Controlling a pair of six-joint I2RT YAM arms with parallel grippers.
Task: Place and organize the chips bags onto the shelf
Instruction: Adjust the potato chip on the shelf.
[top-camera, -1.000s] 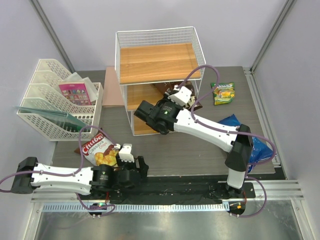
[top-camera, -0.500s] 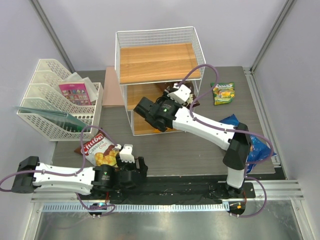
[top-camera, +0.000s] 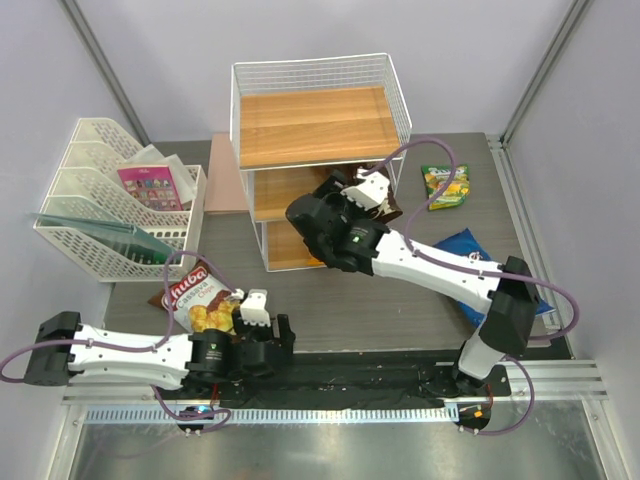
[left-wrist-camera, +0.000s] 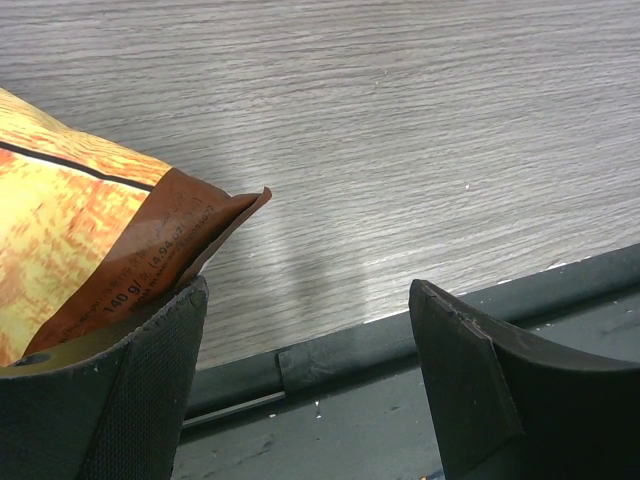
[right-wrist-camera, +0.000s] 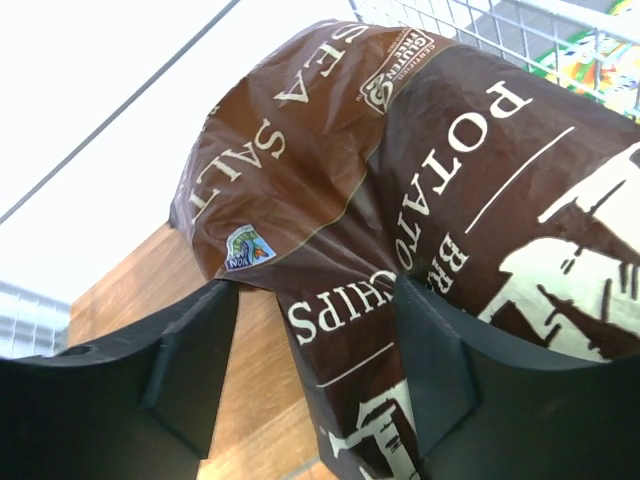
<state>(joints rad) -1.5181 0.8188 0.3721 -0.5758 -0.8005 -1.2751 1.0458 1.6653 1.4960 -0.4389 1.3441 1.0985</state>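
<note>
Since a second ago, the right arm's elbow has swung out toward 4 o'clock, uncovering more of the blue Doritos bag, while its wrist stays pushed into the middle tier of the shelf at 12 o'clock. The right gripper now has its fingers spread apart. The Sea Salt potato chips bag lies just beyond them on the middle wooden board; whether either finger touches it I cannot tell. The left arm has not moved. The left gripper stands wide at 7 o'clock, one finger against a corner of the Chuba cassava chips bag on the table. The small green-yellow bag lies unchanged at 2 o'clock.

From above, the Sea Salt bag shows only as a dark sliver behind the right wrist and upper board. The forearm covers part of the Doritos bag, and the left wrist covers the Chuba bag's lower edge.
</note>
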